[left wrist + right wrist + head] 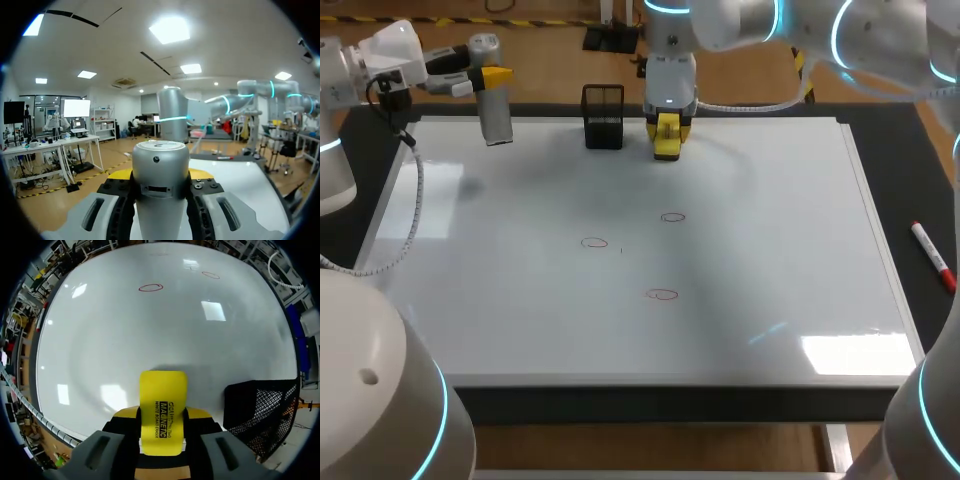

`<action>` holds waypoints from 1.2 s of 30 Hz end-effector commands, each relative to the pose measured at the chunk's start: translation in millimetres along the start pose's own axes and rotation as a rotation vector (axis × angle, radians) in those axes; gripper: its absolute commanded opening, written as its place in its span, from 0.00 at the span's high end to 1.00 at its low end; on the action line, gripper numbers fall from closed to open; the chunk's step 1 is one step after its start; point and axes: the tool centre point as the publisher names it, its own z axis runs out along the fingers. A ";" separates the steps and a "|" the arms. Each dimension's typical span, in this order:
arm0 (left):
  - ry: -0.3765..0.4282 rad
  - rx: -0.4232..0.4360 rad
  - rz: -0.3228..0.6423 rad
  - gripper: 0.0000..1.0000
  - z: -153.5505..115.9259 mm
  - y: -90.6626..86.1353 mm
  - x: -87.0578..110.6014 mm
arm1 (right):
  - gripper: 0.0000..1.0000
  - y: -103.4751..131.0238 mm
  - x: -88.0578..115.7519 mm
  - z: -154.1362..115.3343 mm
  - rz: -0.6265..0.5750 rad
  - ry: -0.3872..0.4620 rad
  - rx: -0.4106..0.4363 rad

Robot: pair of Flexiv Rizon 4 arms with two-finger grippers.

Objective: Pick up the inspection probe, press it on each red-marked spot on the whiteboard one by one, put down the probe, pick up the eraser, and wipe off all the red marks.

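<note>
Probe (left fingers), eraser (right fingers)

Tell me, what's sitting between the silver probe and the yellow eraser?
A black mesh holder stands between the probe and the eraser, along the whiteboard's far edge; the head view shows it.

Three red circles, one probe, one eraser, one mesh holder, one marker.

Sitting in a robotics lab: benches carrying monitors, panel lights glowing overhead, arms hanging over a whiteboard.
</note>
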 end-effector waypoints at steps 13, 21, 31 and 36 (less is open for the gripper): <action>-0.002 0.000 0.001 1.00 0.0 -1.0 0.6 | 1.00 27.8 38.2 -41.9 0.118 -0.001 0.049; -0.002 0.000 0.001 1.00 0.0 -1.0 0.6 | 1.00 42.6 81.0 -45.6 0.206 -0.010 0.057; -0.002 0.000 0.001 1.00 0.0 -1.0 0.6 | 1.00 70.5 137.7 -39.7 0.312 -0.022 0.052; -0.002 0.000 0.001 1.00 0.0 -1.0 0.6 | 1.00 85.1 165.7 -36.7 0.362 -0.022 0.051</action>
